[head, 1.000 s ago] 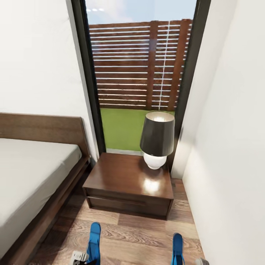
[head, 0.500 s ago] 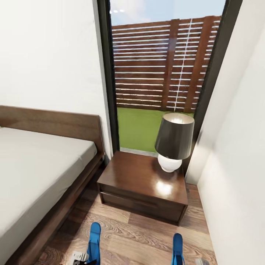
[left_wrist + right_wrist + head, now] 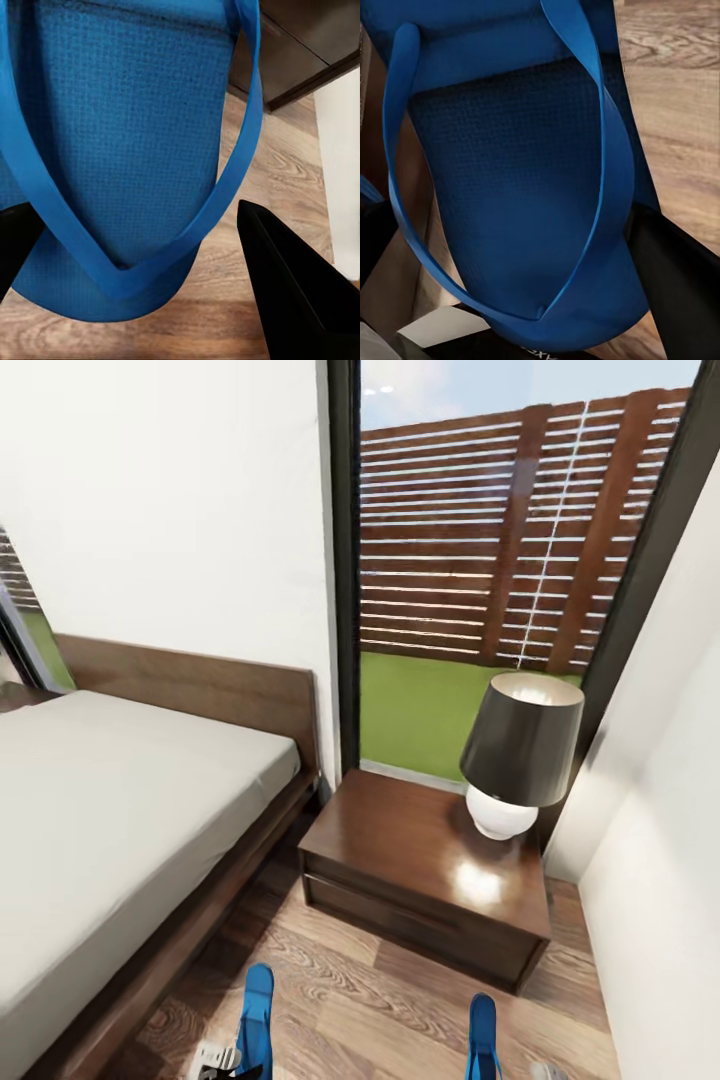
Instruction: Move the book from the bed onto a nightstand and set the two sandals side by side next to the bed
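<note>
Two bright-blue sandals are held up edge-on at the bottom of the head view, the left sandal [image 3: 257, 1025] and the right sandal [image 3: 483, 1038]. My left gripper [image 3: 135, 225] is shut on the left sandal [image 3: 120, 135], its black fingers [image 3: 285, 277] on either side of the sole. My right gripper [image 3: 517, 232] is shut on the right sandal [image 3: 525, 187]. The bed [image 3: 110, 830], grey mattress on a dark frame, lies to the left. The nightstand [image 3: 420, 870] stands ahead beside it. The book is out of view.
A lamp [image 3: 520, 755] with a dark shade and white base stands on the nightstand's right rear corner. A tall dark-framed window [image 3: 500, 560] is behind it. A white wall [image 3: 660, 880] runs close along the right. Wood-plank floor [image 3: 360, 1010] lies between me and the nightstand.
The whole head view has swung left: more of the bed shows and the nightstand and lamp sit further right in the picture. Both sandals stay where they were, still held.
</note>
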{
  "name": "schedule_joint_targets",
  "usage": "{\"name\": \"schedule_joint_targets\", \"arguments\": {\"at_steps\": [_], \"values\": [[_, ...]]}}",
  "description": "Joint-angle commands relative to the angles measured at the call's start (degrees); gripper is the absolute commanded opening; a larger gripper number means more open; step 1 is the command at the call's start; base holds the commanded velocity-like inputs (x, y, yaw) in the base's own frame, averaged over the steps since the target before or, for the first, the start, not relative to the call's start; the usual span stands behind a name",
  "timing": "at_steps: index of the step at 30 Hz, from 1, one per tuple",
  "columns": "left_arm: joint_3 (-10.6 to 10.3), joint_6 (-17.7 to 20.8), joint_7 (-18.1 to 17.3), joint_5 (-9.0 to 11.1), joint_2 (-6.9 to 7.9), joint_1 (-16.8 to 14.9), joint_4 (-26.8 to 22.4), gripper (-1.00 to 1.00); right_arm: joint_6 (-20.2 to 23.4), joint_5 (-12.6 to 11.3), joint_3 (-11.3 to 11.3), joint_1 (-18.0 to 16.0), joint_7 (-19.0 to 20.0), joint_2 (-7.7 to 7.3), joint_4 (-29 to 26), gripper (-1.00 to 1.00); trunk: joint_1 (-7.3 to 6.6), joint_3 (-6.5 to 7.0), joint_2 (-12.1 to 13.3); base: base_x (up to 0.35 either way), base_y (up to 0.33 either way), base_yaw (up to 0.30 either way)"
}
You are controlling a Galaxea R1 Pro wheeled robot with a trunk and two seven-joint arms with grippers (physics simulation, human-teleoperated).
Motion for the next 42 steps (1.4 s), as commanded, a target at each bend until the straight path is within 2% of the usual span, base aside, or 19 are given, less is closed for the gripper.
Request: {"name": "schedule_joint_targets", "arguments": {"at_steps": [1, 42], "values": [[0.02, -0.21, -0.04, 0.16, 0.00, -0.07, 0.12, -1.00, 0.53, 0.24, -0.48, -0.02, 0.22, 0.02, -0.07, -1.00, -0.01, -0.05, -0.02, 0.000, -0.103, 0.269], [0.07, -0.21, -0.04, 0.16, 0.02, -0.04, 0.13, -1.00, 0.54, 0.31, -0.46, -0.02, 0.21, 0.02, -0.07, -1.00, -0.01, -0.05, -0.02, 0.000, -0.015, 0.269]]}}
